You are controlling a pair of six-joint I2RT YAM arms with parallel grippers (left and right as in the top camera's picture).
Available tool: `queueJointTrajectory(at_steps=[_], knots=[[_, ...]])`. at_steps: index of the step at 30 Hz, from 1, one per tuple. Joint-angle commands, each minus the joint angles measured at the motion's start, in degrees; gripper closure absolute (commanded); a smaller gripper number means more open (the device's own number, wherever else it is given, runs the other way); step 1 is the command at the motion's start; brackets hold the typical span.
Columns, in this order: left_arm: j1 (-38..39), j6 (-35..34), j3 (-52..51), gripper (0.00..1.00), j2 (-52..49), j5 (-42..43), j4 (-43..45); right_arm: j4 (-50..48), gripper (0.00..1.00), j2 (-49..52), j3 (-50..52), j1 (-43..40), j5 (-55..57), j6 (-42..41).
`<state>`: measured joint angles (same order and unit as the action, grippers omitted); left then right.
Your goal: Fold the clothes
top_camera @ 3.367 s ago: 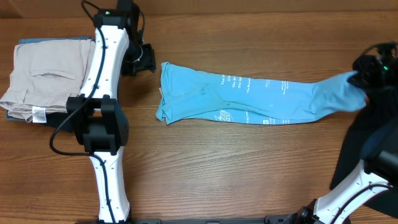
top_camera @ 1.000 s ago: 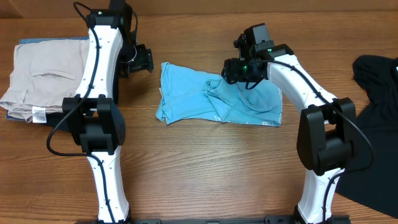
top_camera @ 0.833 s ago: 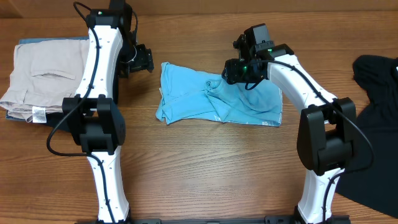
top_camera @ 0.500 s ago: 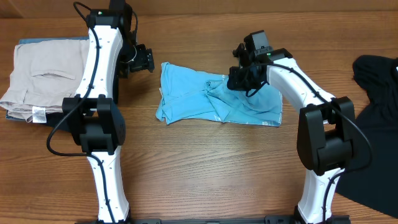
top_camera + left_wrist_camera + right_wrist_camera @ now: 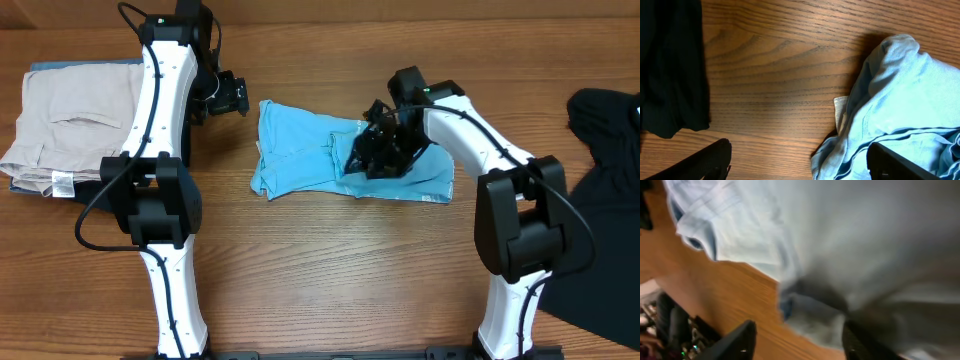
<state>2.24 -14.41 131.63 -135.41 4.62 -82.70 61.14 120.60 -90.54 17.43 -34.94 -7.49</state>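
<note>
Overhead, the light blue T-shirt (image 5: pixel 300 155) lies crumpled in a rough rectangle on the middle of the wooden desk (image 5: pixel 350 270). Its right half is doubled over onto itself. The left fingers (image 5: pixel 235 96) hang just beside the shirt's upper left corner, over bare wood, and do not visibly touch it. The right fingers (image 5: pixel 372 155) are down on the middle of the shirt, a dark mass against the blue. From this height I cannot tell how far apart they stand. Folded beige trousers (image 5: pixel 65 125) lie at the far left and a black cloth (image 5: pixel 600 150) at the right edge, both well apart from the shirt.

From the left wrist, the left fingers (image 5: pixel 705 162) stand wide apart at the bottom corners and grip nothing. Bare desk and the shirt's rumpled edge (image 5: pixel 900 95) lie between them, along with a small white label (image 5: pixel 840 107). The right-hand finger sits over the fabric, and I cannot tell whether it touches.

The right wrist view is blurred. The right fingers (image 5: pixel 732 342) are parted, with a clear gap between them. The shirt (image 5: pixel 840 235) fills most of the view, and a fold edge runs down into the gap. One finger is against or just above the cloth, and no grip on it shows
</note>
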Motion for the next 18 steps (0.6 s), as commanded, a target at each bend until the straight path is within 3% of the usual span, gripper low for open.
queueJointTrajectory(at_steps=[1,6,10,13,16,17,18], knots=[[0.0,1.1,1.7,0.1,1.2,-0.6,0.2,2.3,0.37,-0.3,-1.1,1.0,-2.2,1.8],[0.0,1.1,1.7,0.07,1.2,-0.6,0.5,2.5,0.36,-4.9,-7.8,3.3,11.7,-0.2],[0.0,1.1,1.7,0.04,1.2,-0.6,0.5,-1.9,0.38,-4.8,-8.1,9.0,28.7,-12.4],[0.0,1.1,1.7,0.0,1.2,-0.6,0.4,-5.2,0.37,-4.6,-8.1,16.2,48.5,-21.8],[0.0,1.1,1.7,0.0,1.2,-0.6,0.5,-9.6,0.26,-3.3,-8.1,18.5,55.3,-22.7],[0.0,1.1,1.7,0.0,1.2,-0.6,0.5,-10.4,0.19,-2.8,-8.1,18.5,55.3,-22.3],[0.0,1.1,1.7,0.0,1.2,-0.6,0.5,-11.6,0.0,-2.4,-8.1,18.5,55.1,-22.3]])
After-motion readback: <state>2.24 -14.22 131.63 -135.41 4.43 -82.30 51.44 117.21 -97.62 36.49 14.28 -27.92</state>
